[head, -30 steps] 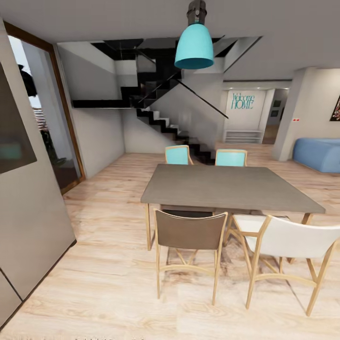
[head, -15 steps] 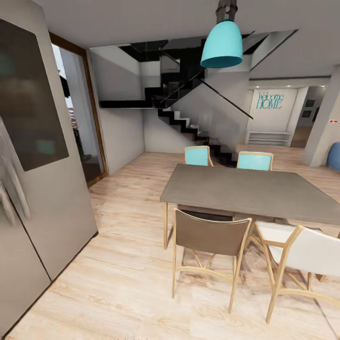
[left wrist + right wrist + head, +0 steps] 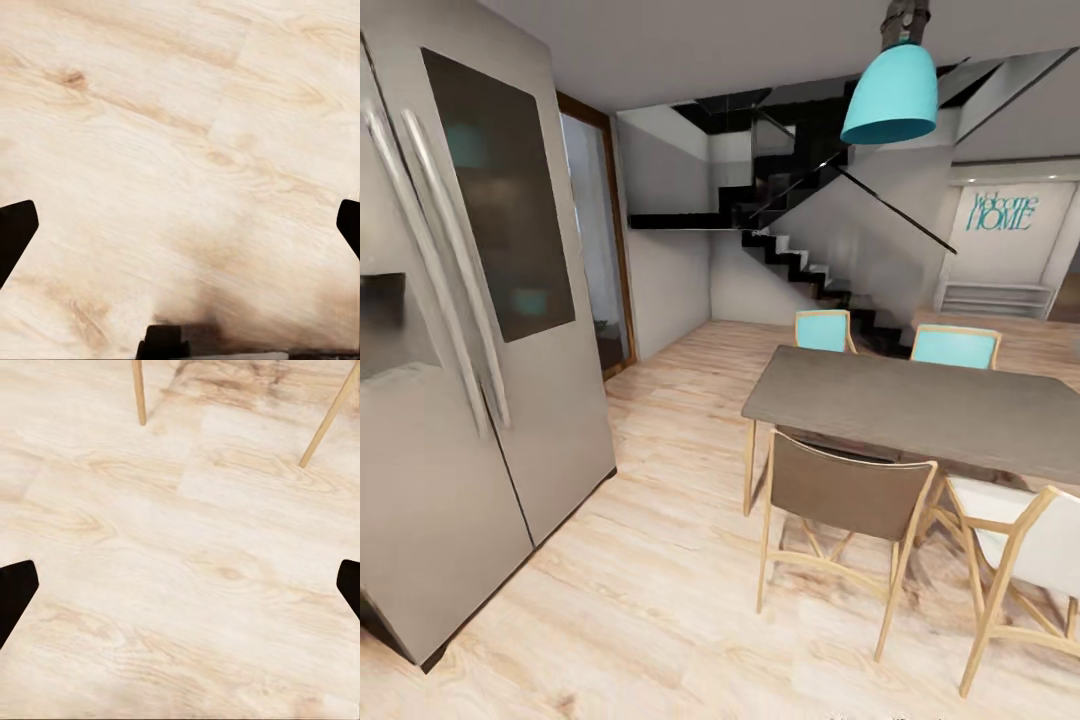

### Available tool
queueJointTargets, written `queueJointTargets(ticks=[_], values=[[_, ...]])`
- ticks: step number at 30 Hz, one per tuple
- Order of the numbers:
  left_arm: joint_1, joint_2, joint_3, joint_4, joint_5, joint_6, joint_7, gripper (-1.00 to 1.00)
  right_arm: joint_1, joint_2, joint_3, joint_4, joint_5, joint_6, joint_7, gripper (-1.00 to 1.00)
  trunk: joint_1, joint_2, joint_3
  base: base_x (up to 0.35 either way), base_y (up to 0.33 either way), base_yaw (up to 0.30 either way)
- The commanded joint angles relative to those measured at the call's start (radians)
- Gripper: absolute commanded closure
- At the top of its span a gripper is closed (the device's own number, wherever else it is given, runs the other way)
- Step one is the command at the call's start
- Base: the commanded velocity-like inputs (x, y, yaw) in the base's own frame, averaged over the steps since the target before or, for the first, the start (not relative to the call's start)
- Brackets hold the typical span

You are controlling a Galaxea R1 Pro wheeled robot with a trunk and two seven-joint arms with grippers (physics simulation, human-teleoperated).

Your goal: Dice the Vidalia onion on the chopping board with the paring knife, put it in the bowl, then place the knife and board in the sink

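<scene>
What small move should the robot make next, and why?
Probably turn the base further to its left. The head view shows the fridge, dining table and stairs, not a sink or countertop. Both wrist views show open grippers holding nothing above wooden floor.

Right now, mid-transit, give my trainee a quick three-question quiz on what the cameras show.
1. True or false: the refrigerator stands left of the dining table in the head view.
2. What colour is the pendant lamp? A red, B turquoise, C black.
3. What surface lies under the left gripper and right gripper?

Key: 1 true; 2 B; 3 the light wooden floor, with both grippers open and empty.
</scene>
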Motion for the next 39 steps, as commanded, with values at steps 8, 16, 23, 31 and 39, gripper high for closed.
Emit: queueJointTargets(ticks=[8,16,23,31,39], values=[[0.0,-0.001,0.0,0.005,0.0,-0.002,0.0,-1.0,0.0,0.0,0.0,0.0,0.0,-0.003,-0.003,-1.0,-0.001,-0.001,-0.001,-0.345,0.0,0.287],[0.0,-0.001,-0.001,0.006,-0.001,-0.003,0.0,-1.0,0.0,0.0,0.0,0.0,0.0,-0.003,-0.003,-1.0,-0.001,-0.001,-0.001,-0.207,0.0,0.287],[0.0,-0.001,-0.001,0.006,-0.001,-0.003,-0.001,-1.0,0.0,0.0,0.0,0.0,0.0,-0.003,-0.003,-1.0,-0.001,-0.001,-0.001,-0.014,0.0,0.287],[0.0,-0.001,-0.001,0.006,-0.001,-0.003,-0.001,-1.0,0.0,0.0,0.0,0.0,0.0,-0.004,-0.003,-1.0,-0.001,-0.001,-0.001,-0.001,0.0,0.287],[0.0,-0.001,-0.001,0.011,-0.001,-0.003,-0.001,-1.0,0.0,0.001,0.0,0.0,0.0,-0.004,-0.003,-1.0,-0.001,-0.001,-0.001,0.0,0.0,0.287]])
